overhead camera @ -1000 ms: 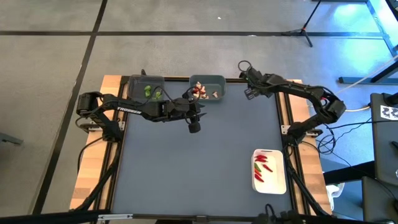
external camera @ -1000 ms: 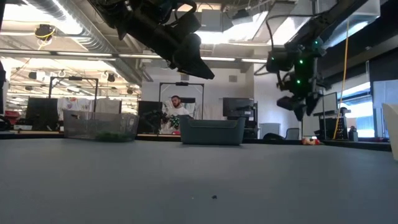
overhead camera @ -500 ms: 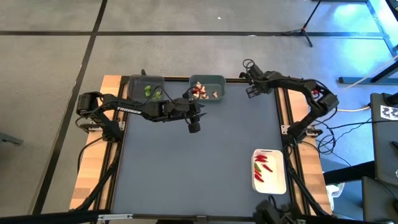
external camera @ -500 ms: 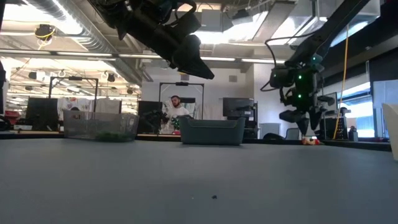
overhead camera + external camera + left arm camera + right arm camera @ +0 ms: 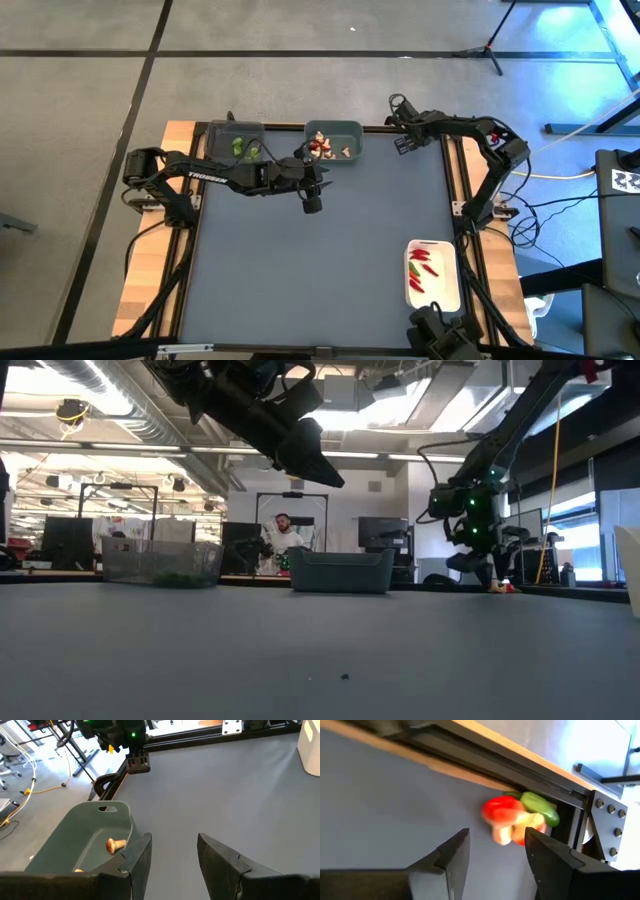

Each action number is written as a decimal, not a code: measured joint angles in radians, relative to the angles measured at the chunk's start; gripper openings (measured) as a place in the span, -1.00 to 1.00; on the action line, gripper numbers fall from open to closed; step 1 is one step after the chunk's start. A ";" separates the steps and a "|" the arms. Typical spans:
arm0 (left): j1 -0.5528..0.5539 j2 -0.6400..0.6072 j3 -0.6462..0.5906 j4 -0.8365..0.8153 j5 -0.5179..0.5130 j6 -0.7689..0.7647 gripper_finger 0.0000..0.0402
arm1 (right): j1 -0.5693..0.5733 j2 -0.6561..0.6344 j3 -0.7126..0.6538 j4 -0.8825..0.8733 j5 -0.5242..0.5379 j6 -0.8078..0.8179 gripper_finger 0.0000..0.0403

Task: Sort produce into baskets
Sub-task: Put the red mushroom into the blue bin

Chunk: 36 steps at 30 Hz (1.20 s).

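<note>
My right end effector (image 5: 492, 851) hangs released over the bench's (image 5: 320, 250) far right corner, fingers apart, empty, just before a red, green and pale produce cluster (image 5: 519, 819). My left end effector (image 5: 174, 851) waits released beside the grey-teal bin (image 5: 85, 837).

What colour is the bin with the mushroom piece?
Grey-teal bin; the left wrist view shows it best.

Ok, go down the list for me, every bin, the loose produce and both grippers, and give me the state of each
Dark grey bin: holds green pieces.
Grey-teal bin: holds pale and red pieces.
White tray: holds red chilies.
Loose produce cluster: unsorted, lying at the table's far right corner.
Left gripper: jaws open, empty, beside the grey-teal bin.
Right gripper: jaws open, empty, facing the cluster.
</note>
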<state>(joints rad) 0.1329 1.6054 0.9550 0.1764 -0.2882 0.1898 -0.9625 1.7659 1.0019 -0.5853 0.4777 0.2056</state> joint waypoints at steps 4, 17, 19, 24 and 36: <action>0.000 0.000 0.000 0.000 0.000 0.000 -0.23 | -0.035 0.019 0.000 0.014 0.001 -0.008 -0.08; 0.001 0.000 0.000 0.050 0.000 0.045 -0.23 | -0.079 0.069 0.004 0.104 -0.015 -0.121 -0.08; 0.001 0.000 0.000 0.049 0.000 0.050 -0.23 | -0.079 0.069 0.003 0.111 -0.025 -0.136 -0.08; 0.001 0.000 0.000 0.049 0.000 0.050 -0.23 | -0.087 0.070 0.002 0.118 -0.048 -0.136 -0.08; 0.001 0.000 0.000 0.049 0.000 0.056 -0.23 | -0.085 0.071 0.002 0.133 -0.091 -0.182 -0.79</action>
<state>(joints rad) 0.1337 1.6058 0.9550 0.2252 -0.2882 0.2459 -1.0477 1.8374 1.0035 -0.4520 0.3868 0.0237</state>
